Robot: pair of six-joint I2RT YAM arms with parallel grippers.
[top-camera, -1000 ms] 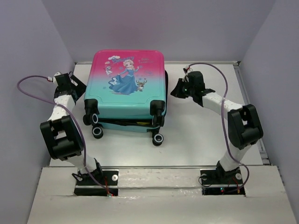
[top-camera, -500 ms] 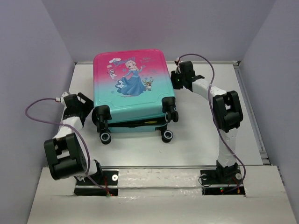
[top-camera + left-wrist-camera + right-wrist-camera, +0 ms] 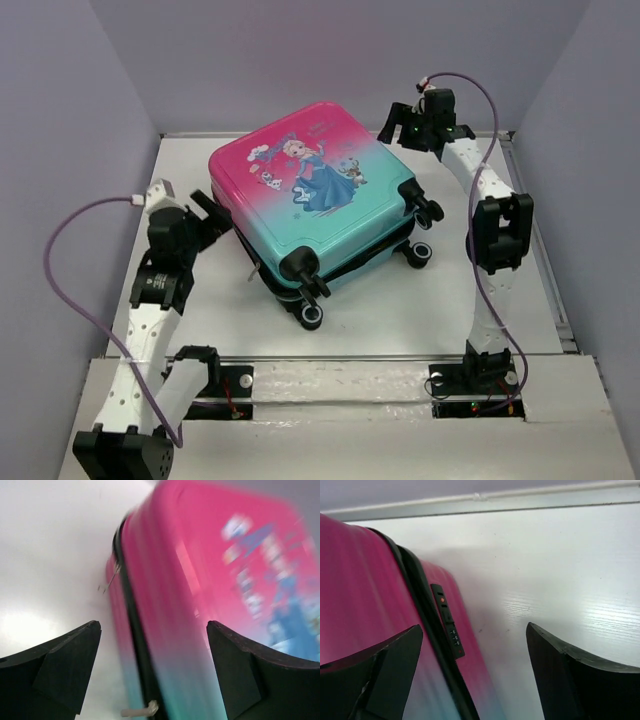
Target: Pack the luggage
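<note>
The luggage (image 3: 310, 200) lies flat and closed mid-table, a pink-to-teal case with a princess print, turned at an angle with its black wheels (image 3: 305, 270) toward the near right. My left gripper (image 3: 205, 214) is open at its pink left side. In the left wrist view the luggage (image 3: 200, 605) and its dark zip seam fill the space between the spread jaws of that gripper (image 3: 152, 625), and a pale zipper pull (image 3: 137, 711) sticks out. My right gripper (image 3: 396, 124) is open at the far corner. In the right wrist view the gripper (image 3: 475, 626) has the combination lock (image 3: 447, 622) between its jaws.
The white table (image 3: 450, 290) is boxed in by grey walls on three sides, with a rail (image 3: 480, 497) along its far edge. Purple cables loop off both arms, the left one (image 3: 60, 260) out over the table's left edge.
The luggage has swung counter-clockwise and shifted right. My right gripper opened and moved to the far corner. The left arm pulled back nearer along the case's left side.
</note>
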